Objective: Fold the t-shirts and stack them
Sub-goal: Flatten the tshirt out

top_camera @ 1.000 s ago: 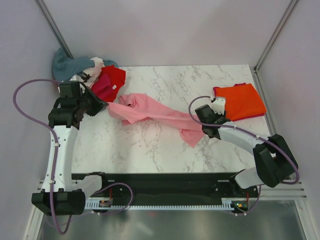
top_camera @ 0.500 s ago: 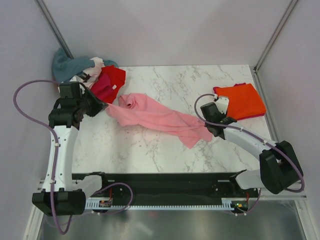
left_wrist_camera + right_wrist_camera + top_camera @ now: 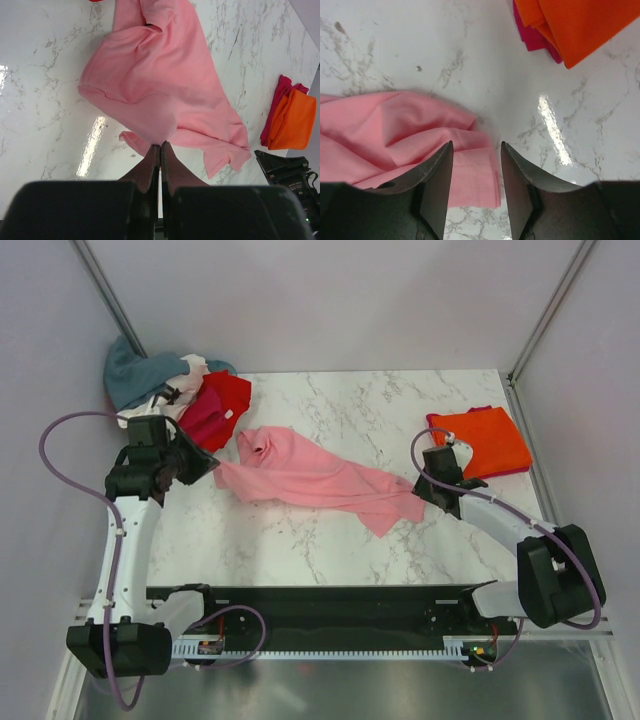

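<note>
Little is done so far. A bright orange folded cloth shirt lies on a folded magenta shirt at the far right of the white marble surface. A loose heap of red, magenta, white and teal-grey shirts sits unfolded at the far left corner. The light pink cloth t-shirt lies crumpled and unfolded across the middle. The left tool is clamped shut on its left edge. The right tool stands open, its jaws astride the shirt's right corner without pinching it.
</note>
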Robot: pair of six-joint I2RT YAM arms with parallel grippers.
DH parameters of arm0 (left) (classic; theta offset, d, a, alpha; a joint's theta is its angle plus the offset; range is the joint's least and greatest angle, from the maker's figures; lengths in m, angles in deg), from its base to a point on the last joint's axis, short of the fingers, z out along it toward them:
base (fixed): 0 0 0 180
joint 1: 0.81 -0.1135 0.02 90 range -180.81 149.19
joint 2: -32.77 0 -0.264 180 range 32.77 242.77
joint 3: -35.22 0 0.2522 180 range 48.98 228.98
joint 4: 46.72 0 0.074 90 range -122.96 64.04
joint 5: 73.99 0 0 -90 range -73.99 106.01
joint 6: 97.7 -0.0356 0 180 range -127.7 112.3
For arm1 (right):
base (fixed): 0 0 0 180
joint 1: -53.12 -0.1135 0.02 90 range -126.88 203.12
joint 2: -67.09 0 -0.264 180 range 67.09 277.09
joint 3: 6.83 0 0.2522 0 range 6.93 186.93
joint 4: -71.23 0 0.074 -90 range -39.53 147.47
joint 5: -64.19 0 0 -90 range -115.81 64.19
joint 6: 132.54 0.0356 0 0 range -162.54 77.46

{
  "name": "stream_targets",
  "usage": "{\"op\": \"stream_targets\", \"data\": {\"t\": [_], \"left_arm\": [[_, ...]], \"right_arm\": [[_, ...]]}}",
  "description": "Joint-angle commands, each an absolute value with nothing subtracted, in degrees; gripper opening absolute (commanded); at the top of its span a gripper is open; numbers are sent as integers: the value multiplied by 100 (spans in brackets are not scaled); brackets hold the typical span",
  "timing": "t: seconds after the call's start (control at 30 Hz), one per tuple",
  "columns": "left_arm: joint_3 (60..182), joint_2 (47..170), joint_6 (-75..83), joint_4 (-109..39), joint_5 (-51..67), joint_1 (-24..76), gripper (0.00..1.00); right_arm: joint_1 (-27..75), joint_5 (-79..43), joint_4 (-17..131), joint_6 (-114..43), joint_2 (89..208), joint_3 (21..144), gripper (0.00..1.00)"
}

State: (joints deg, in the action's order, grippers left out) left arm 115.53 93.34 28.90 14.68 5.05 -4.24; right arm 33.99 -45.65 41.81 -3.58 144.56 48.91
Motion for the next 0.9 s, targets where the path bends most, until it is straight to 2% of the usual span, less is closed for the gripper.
{"op": "stream_targets", "data": {"t": [0.0, 0.13, 0.63, 0.7, 0.87], "left_arm": [[11438, 9139, 2631, 1213, 415, -459, 2], [11367, 9130, 2614, 1187, 406, -459, 2], [11341, 9121, 2561, 1187, 485, -459, 2], [11349, 9113, 2552, 1187, 502, -459, 2], [11358, 9130, 2552, 1187, 511, -459, 2]], "right_arm": [[3712, -3778, 4683, -80, 14409, 4561, 51], [3871, -3557, 4816, -62, 14417, 4446, 51], [3994, -3407, 5281, -211, 14646, 4244, 41], [3994, -3390, 5299, -220, 14654, 4253, 35], [4003, -3381, 5282, -247, 14532, 4262, 9]]}}
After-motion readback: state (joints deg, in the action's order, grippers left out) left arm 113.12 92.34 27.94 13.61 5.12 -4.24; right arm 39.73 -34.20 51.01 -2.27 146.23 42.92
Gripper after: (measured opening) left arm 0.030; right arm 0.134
